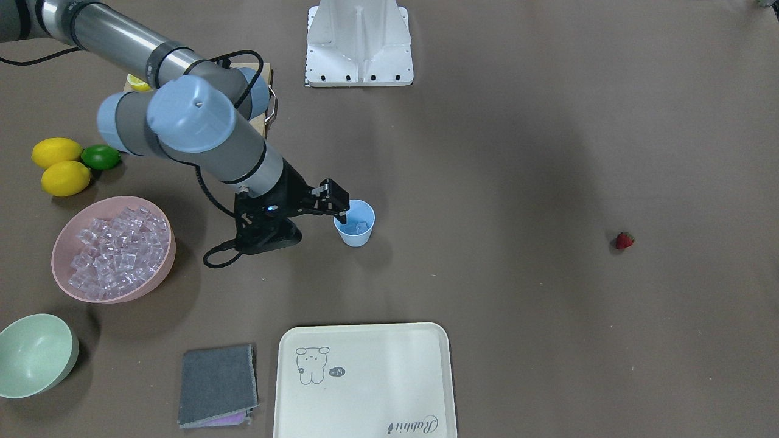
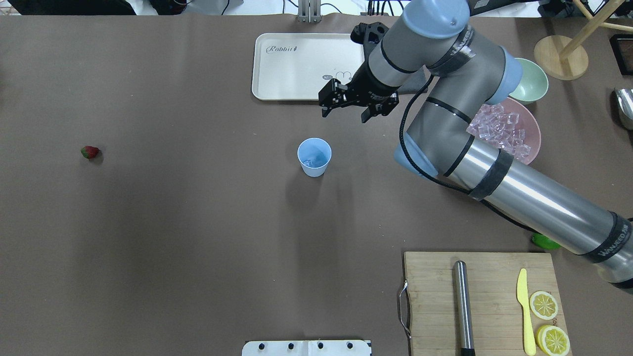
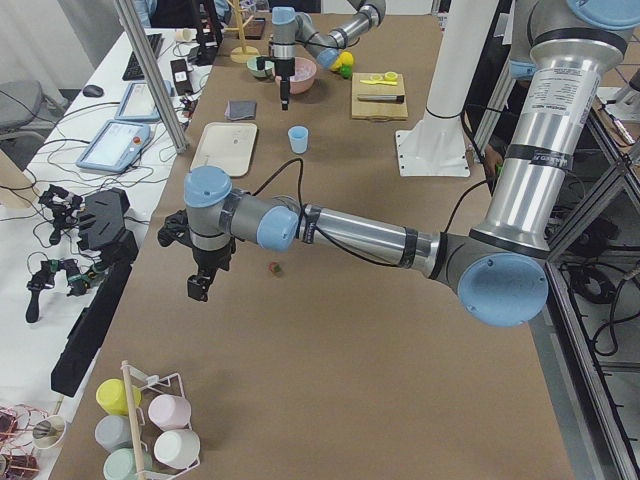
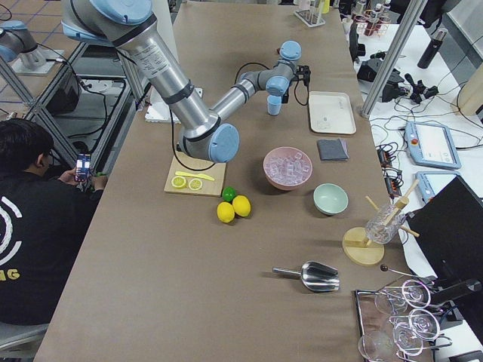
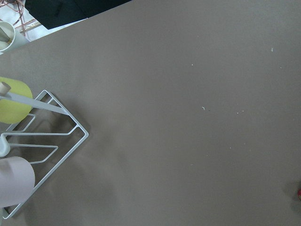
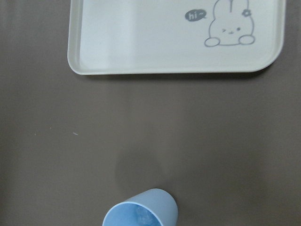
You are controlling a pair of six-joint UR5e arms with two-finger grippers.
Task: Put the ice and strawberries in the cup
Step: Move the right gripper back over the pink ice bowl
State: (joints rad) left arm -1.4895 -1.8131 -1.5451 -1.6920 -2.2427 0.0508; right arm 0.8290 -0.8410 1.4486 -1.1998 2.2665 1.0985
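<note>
The light-blue cup [image 2: 314,157] stands upright mid-table with a clear ice cube [image 2: 311,161] in its bottom. It also shows in the front view [image 1: 355,224] and the right wrist view [image 6: 140,214]. My right gripper [image 2: 346,108] is open and empty, hovering above the table beside the cup, on the tray side. More ice [image 1: 115,249] fills the pink bowl [image 1: 155,285]. The strawberry [image 2: 90,152] lies alone far off on the table. My left gripper [image 3: 198,288] hangs above the table near the strawberry [image 3: 274,268]; it is open.
A cream tray [image 2: 277,74] lies beyond the cup. A pale green bowl [image 1: 33,356], a grey cloth [image 1: 218,384], two lemons [image 1: 58,164] and a lime [image 1: 100,156] lie around the pink bowl. A cutting board [image 2: 435,301] holds a knife and lemon slices. A wire cup rack [image 5: 42,136] is off to one side of the left wrist.
</note>
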